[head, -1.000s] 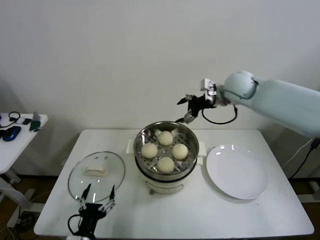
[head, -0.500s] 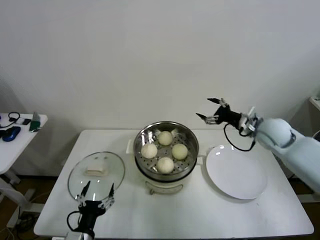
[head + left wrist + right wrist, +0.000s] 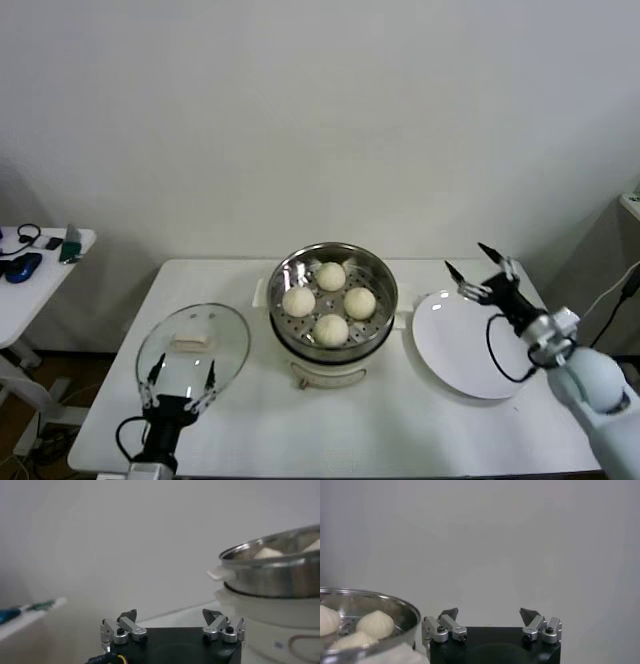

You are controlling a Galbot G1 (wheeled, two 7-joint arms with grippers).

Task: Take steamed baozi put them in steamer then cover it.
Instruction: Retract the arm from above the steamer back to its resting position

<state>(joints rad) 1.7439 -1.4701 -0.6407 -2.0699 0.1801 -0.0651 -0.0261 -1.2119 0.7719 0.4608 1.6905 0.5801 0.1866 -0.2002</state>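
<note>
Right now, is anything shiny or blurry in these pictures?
Head view: the steamer rim shines and the glass cover looks see-through, with soft shadows on the table. Left wrist view: the left gripper is sharp, but the side table behind is blurry. Right wrist view: the right gripper is sharp, while the baozi look soft.

Left gripper [image 3: 180, 380]: black body, silver metal finger links with dark pointed tips, black cable looping off its base. In the left wrist view the left gripper [image 3: 171, 622] shows a black block with two silver hinged links, each with a black screw, plus a yellow-and-black wire at the edge. Right gripper [image 3: 482, 270]: same black-and-silver fingers with dark tips, on a white rounded wrist segment with a black cable loop; pale blue-white arm shell behind. Right wrist view shows the right gripper [image 3: 490, 621] with identical silver links and screws.
</note>
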